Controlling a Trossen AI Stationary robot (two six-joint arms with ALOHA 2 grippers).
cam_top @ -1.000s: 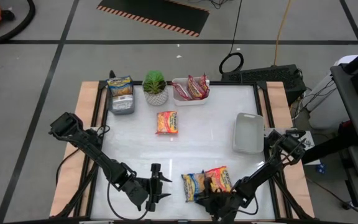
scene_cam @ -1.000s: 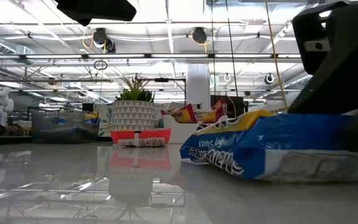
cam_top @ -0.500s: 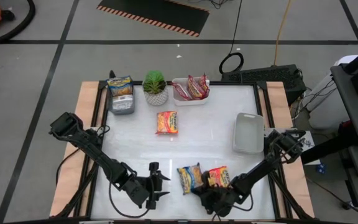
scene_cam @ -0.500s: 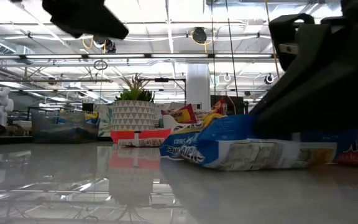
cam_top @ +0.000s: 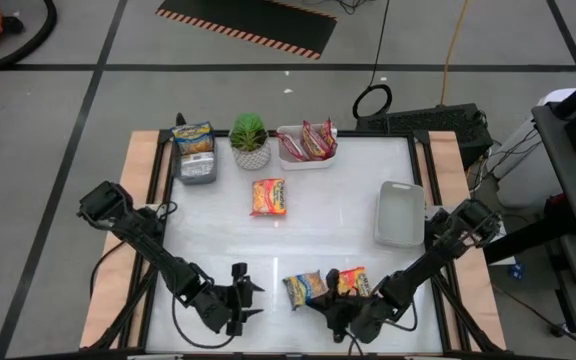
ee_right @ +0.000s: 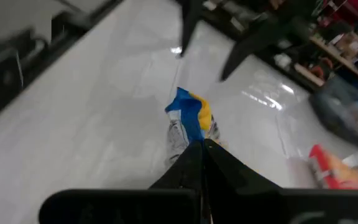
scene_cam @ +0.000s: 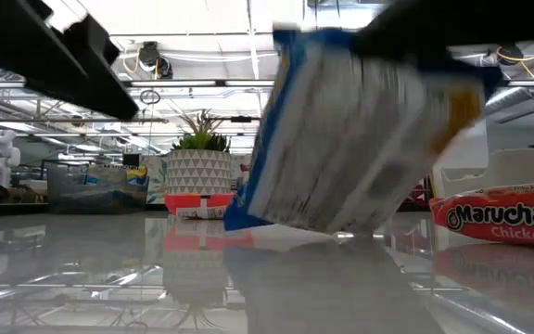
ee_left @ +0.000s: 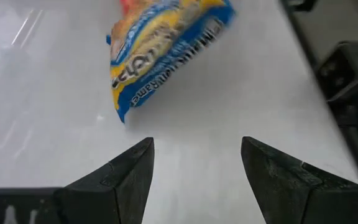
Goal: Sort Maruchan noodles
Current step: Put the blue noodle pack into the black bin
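Near the worktop's front edge, the blue-trimmed packet [cam_top: 306,288] is pinched by its end in the clenched right hand [cam_top: 330,306] and tilted up off the surface. A red-trimmed packet [cam_top: 352,281] lies just beside it. The left hand [cam_top: 249,300] waits released near the front edge. The lift is best made straight up before any carry, so the neighbour is not dragged; blue-trimmed packets appear to belong in the grey tray [cam_top: 196,169] at the back left corner.

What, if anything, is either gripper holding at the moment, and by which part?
The right gripper is shut on one edge of the blue-trimmed noodle packet, lifting it. The left gripper is open and holds nothing.
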